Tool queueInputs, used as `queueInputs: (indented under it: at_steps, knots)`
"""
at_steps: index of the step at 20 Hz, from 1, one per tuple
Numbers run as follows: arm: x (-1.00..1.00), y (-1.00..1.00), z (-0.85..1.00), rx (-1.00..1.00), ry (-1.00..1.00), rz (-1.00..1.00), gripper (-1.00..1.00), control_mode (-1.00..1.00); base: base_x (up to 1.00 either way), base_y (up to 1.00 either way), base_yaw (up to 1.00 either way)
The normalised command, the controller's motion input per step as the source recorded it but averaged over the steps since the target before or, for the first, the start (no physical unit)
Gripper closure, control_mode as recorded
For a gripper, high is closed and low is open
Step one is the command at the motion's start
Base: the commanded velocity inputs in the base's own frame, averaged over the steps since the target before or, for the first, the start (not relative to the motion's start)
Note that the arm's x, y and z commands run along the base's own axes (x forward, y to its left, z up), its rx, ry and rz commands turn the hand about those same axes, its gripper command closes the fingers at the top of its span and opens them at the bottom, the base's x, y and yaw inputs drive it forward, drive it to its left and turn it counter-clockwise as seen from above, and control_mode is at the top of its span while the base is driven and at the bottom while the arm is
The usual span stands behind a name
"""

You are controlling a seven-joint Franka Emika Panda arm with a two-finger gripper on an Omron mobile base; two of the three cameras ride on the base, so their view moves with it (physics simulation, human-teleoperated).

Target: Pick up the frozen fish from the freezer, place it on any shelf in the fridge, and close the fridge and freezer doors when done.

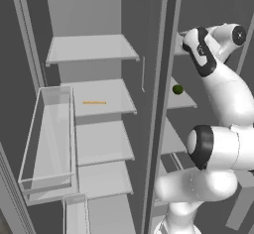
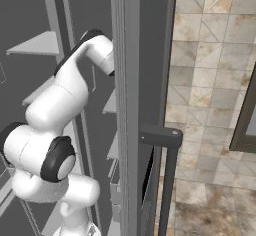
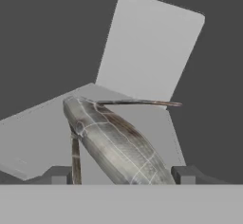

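Observation:
The frozen fish [image 3: 114, 142] is a dark grey, scaled shape with thin fins, lying on a pale shelf [image 3: 33, 133] in the hand view. My gripper [image 3: 122, 173] is open, with one fingertip on each side of the fish's near end and a gap left of the body. The arm [image 1: 218, 89] reaches up into the narrower freezer compartment [image 1: 181, 101] on the right. The wider fridge [image 1: 99, 99] stands open on the left with broad pale shelves. The freezer door [image 2: 127, 105] is swung open edge-on, and its dark bar handle [image 2: 167, 180] sticks out toward the tiled wall.
A thin orange sliver [image 1: 94, 102] lies on the second fridge shelf. A small green ball [image 1: 177, 89] sits on a freezer shelf below the arm's wrist. The open fridge door carries clear bins [image 1: 49, 139] at the left. Beige tiled wall [image 2: 210, 80] shows beyond the freezer door.

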Motion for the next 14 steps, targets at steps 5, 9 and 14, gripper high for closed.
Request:
queueInputs:
  at_steps: [5,9,14]
  knots:
    - [-1.0,0.0,0.15,0.0,0.03,0.0,1.0,-1.0,0.0,0.0,0.0]
    - [-1.0,0.0,-0.1,0.0,0.08,0.0,1.0,-1.0,0.0,0.0,0.0]
    - [-1.0,0.08,-0.45,0.0,0.08,0.01,1.0,-1.0,0.0,0.0,0.0]
